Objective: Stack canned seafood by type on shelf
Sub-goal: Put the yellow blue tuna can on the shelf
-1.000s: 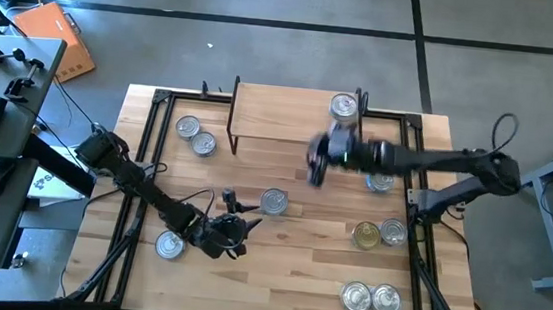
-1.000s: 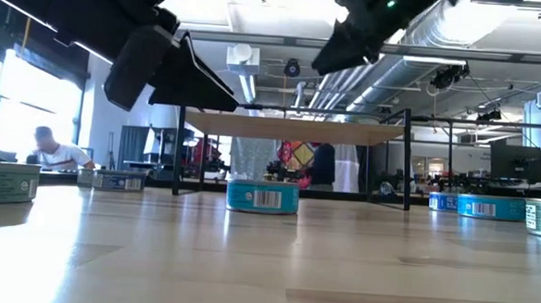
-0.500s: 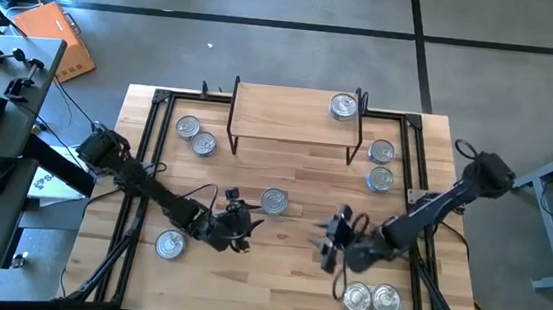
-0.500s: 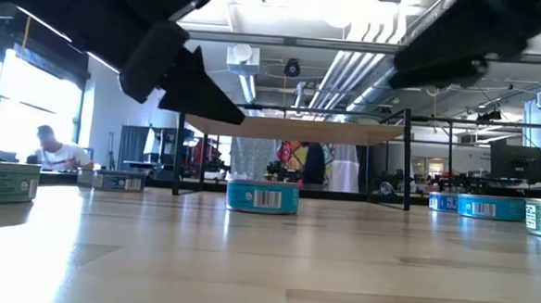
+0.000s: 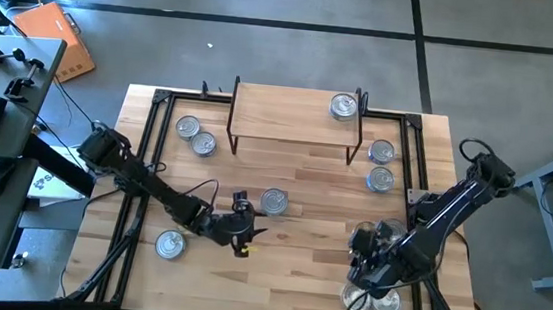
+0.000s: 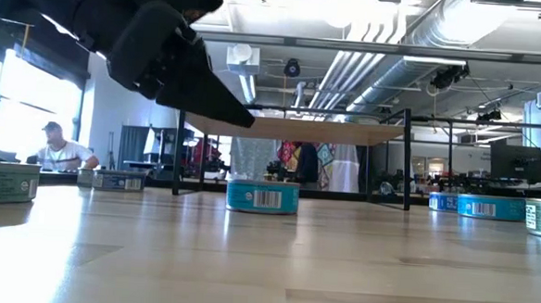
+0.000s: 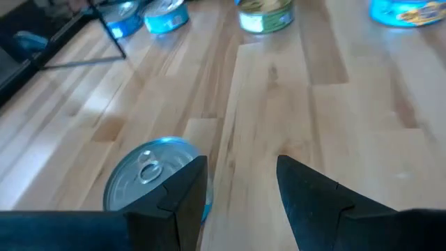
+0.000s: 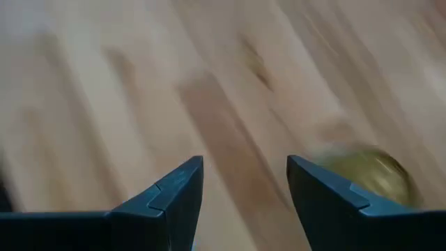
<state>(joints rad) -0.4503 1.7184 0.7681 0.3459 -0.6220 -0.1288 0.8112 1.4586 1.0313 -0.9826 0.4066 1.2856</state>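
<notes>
Jaws parted and empty on both: left gripper (image 5: 246, 235) beside a silver tin (image 5: 273, 202), right gripper (image 5: 359, 268) above the worktop (image 5: 286, 276).

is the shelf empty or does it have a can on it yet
Not empty. The high view shows one silver-topped can sitting upright on the shelf, near its right end; the rest of the board is bare.
</notes>
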